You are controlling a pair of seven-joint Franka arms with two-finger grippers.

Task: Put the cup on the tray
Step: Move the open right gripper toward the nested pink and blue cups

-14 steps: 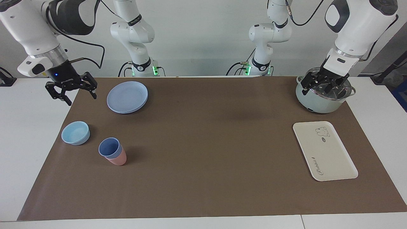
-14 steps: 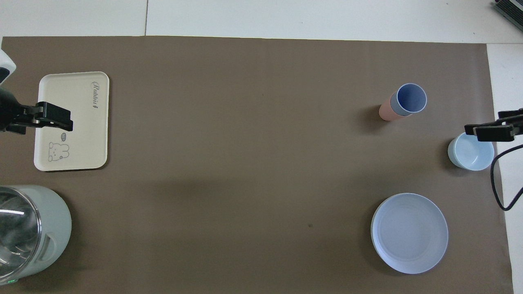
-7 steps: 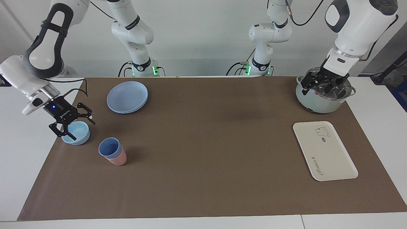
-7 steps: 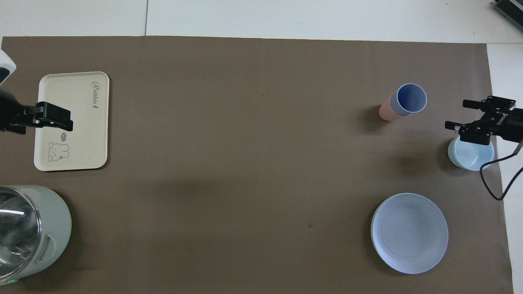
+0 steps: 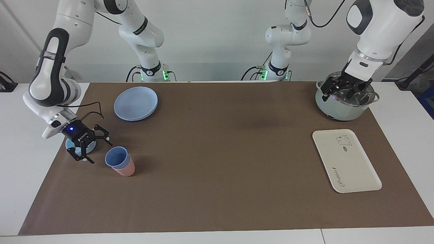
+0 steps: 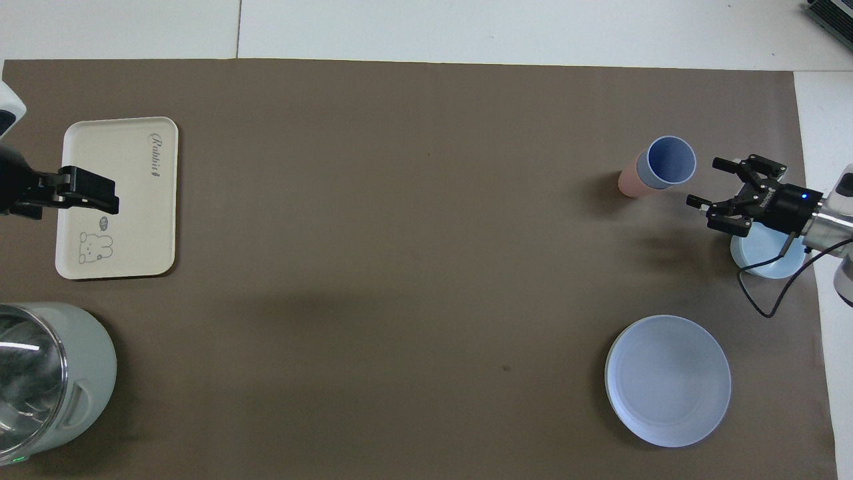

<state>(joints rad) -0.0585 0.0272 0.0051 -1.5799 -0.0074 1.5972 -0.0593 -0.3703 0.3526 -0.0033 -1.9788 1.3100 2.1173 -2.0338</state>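
Since the earlier frames the right claw has dropped from up by the worktop's corner, past the pale blue bowl, to just beside the cup, fingers spread wide and empty. Nothing else has shifted.

Cup: periwinkle, nested inside the pink tumbler, near the right arm's end of the worktop, closer to the edge away from the robots. Not yet touched. Tray lies bare at the left arm's end, well apart from the cup. Blue plate sits nearer the robots. Left claw waits over the tray, fingers wide, holding nothing.

Risks, as judgement:
- a low grip could lift both tumblers, or drag the pink one along if the two are wedged
- a finger striking the rim would tip the stack
- the wrist passes over the bowl and may nudge it
- long carry to the tray; handover may be needed, and the cup could slip there

Views: facing view shows the claw's height and the gap to the cup. Overhead view shows the cup's mouth empty and the claw's opening turned toward it; there the left claw appears over the tray.
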